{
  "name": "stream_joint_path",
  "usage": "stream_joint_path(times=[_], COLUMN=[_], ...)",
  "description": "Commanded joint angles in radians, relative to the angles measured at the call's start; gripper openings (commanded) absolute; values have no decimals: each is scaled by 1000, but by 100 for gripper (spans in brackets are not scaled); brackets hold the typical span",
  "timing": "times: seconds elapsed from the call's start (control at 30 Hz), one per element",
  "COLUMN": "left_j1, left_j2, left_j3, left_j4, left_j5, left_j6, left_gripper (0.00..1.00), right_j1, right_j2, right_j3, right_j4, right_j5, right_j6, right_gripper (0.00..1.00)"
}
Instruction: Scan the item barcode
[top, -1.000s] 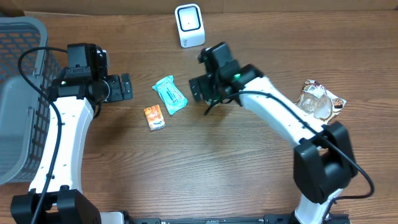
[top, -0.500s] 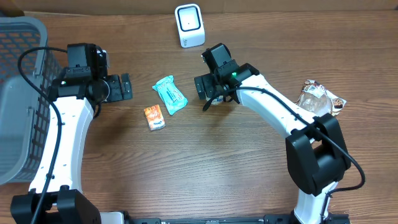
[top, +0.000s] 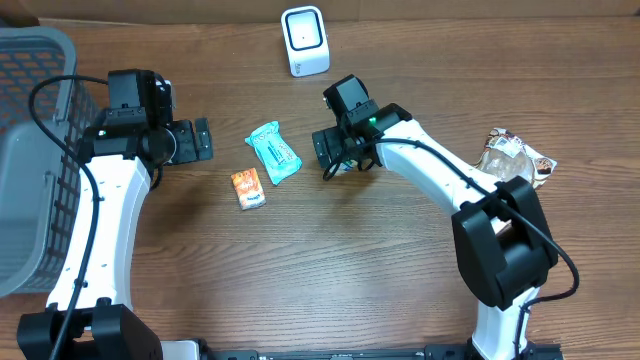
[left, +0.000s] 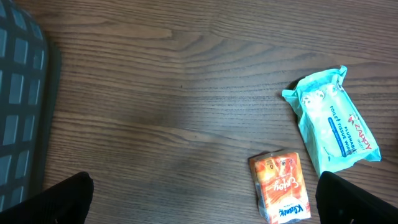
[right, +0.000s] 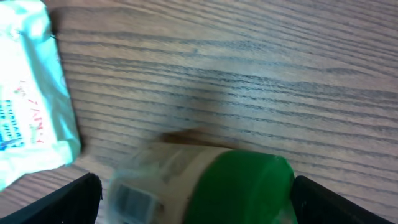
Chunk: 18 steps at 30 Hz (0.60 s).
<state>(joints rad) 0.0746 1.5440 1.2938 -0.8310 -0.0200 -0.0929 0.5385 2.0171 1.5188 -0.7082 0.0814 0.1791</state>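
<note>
Green-capped container (right: 205, 183): lies on its side on the table (right: 261, 68) and shows in the right wrist view and partly in the overhead view. Pale body, green cap at one end. It is blurred; a dark-and-white patch on the body cannot be read, and its contents cannot be told. It sits a little nearer the robot than the scanner (top: 304, 40) and slightly right of it, partly hidden from overhead by the right arm's head.

Right gripper (right: 196, 202): fingers spread wide, one on each side of the container, straddling it. No grip on it. Whether either finger touches it cannot be told.

Scanner: white, upright, at the far side of the table, well apart from the container.

Teal pack (top: 274, 152): flat soft packet, printed face up, nearer the robot than the scanner and slightly left of it. Near the container, not touching it.

Orange pack (top: 248, 187): small, on from the teal pack in the same direction away from the scanner. Just beside the teal pack, with a gap between them.

Left gripper (left: 208, 208): fingers wide apart with nothing between them. Hangs over the table left of the scanner and nearer the robot.

Clear packet (top: 515, 160): crinkled see-through wrapper with a brown printed edge, far right of the scanner. Something pale shows inside; what it is cannot be told.

Basket (top: 45, 38): grey with lattice walls, far left of the scanner, cut off by the frame edge. Its lattice wall and grey bottom show.
</note>
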Motion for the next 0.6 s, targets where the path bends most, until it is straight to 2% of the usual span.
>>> stream_joint_path(times=[0.0,0.57], left_j1=[5,5], left_j2=[7,7], left_j3=[-2,-2], left_j4=[0,0], left_j5=[-10,-10], left_j6=[30,30], left_gripper=[100,100], right_j1=[5,56], right_j2=[-93,-106], right_j3=[35,35], right_j4=[-4,-43], right_j5=[-44,-99], right_j6=[2,-12], right_gripper=[96,95])
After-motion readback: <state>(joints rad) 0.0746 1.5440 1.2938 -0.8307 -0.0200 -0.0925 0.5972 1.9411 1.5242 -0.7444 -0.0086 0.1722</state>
